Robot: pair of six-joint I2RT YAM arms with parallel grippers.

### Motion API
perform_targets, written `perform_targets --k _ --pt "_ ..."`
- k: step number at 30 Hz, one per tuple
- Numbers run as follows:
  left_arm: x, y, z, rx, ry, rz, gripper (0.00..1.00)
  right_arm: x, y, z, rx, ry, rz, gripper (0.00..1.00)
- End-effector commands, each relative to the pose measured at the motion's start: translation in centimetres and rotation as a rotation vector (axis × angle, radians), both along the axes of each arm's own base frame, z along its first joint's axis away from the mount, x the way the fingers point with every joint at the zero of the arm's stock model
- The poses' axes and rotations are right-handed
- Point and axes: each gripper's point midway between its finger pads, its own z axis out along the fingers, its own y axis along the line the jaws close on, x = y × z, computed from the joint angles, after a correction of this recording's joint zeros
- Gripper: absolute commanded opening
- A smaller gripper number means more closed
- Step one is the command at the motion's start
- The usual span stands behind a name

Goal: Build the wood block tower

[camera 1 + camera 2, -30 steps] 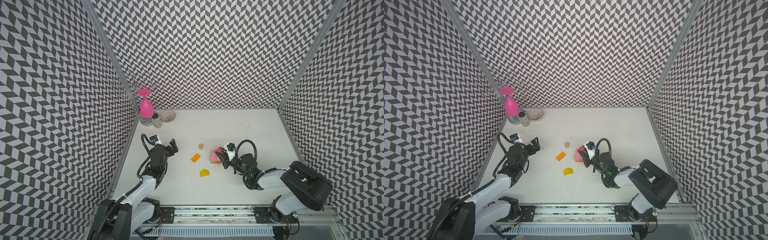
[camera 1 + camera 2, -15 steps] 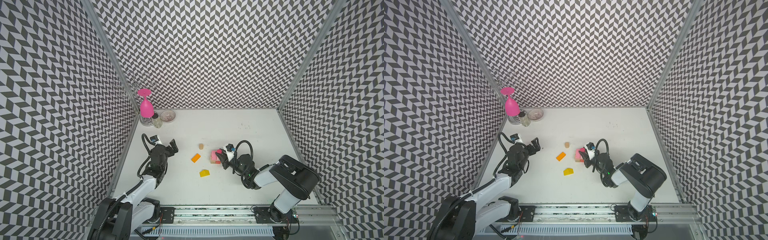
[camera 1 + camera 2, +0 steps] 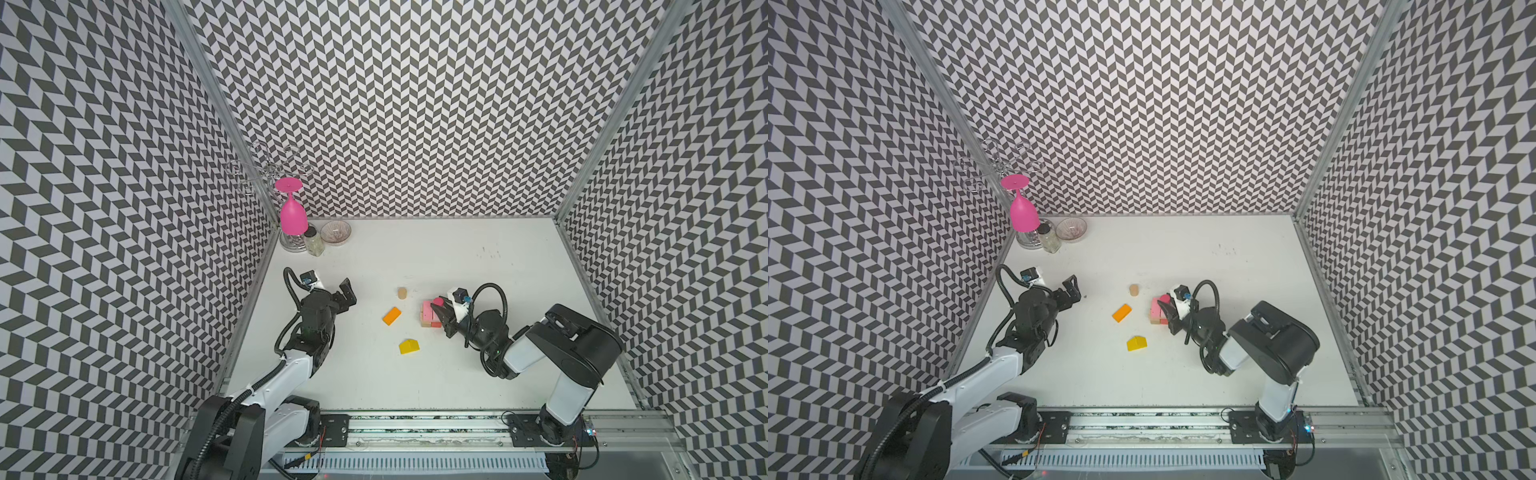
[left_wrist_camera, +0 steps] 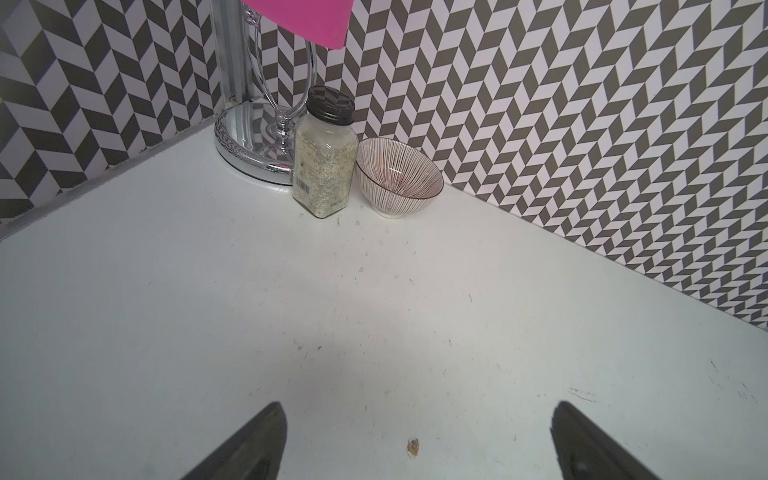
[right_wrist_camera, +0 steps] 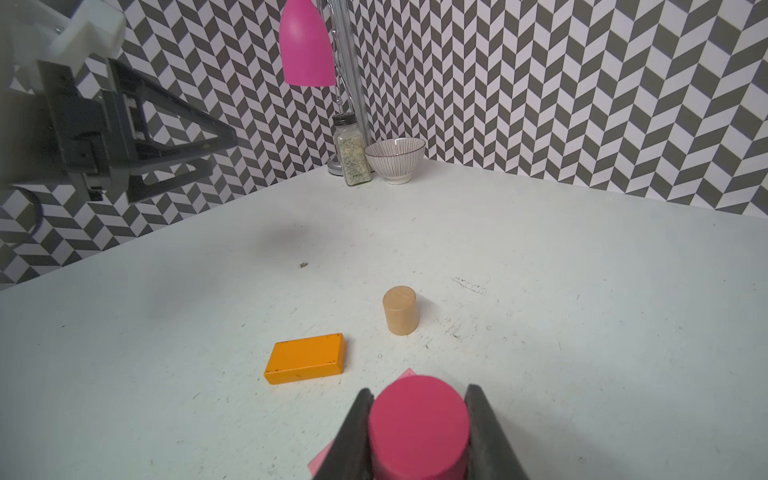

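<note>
The build is in its early part. A low tower (image 3: 428, 315) of wood blocks, tan pieces at the bottom with a pale pink slab and a red piece on them, stands near the middle of the white desk (image 3: 478, 374), a little toward its right edge. The right fingers (image 5: 353, 436) are clenched on a deep pink wooden cylinder (image 5: 417, 428), held upright over the pale pink slab; whether it already rests on the slab I cannot tell.

Three blocks lie loose on the desk, apart from the tower on its left-edge side. They are a flat orange rectangular block (image 5: 305, 358), an upright tan wooden cylinder (image 5: 400, 309) toward the back edge, and a yellow house-shaped block (image 3: 409, 346) toward the front edge. By my reckoning these three and the held cylinder are yet to be placed.

The left fingers (image 4: 249, 449) stand released and empty, near the left edge.
</note>
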Motion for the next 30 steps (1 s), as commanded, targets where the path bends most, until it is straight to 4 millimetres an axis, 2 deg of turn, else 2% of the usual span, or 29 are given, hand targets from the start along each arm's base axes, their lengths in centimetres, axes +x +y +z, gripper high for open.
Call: perform_targets --k 1,13,19,26,30 --pt "0.3 0.1 0.7 0.004 -0.013 0.01 1.0 0.3 -0.1 1.1 0.038 -0.045 -0.007 0.0" --pt "0.3 0.0 0.7 0.004 -0.016 0.008 1.0 0.7 0.0 0.3 0.032 -0.026 -0.008 0.0" --pt "0.3 0.0 0.8 0.003 -0.018 0.008 1.0 0.7 0.2 -0.1 0.03 -0.016 0.003 0.06" --pt "0.3 0.0 0.7 0.003 -0.017 0.007 1.0 0.8 0.3 -0.2 0.027 -0.011 0.007 0.07" --pt "0.3 0.0 0.7 0.003 -0.018 0.005 1.0 0.9 0.3 -0.2 0.026 -0.011 0.002 0.15"
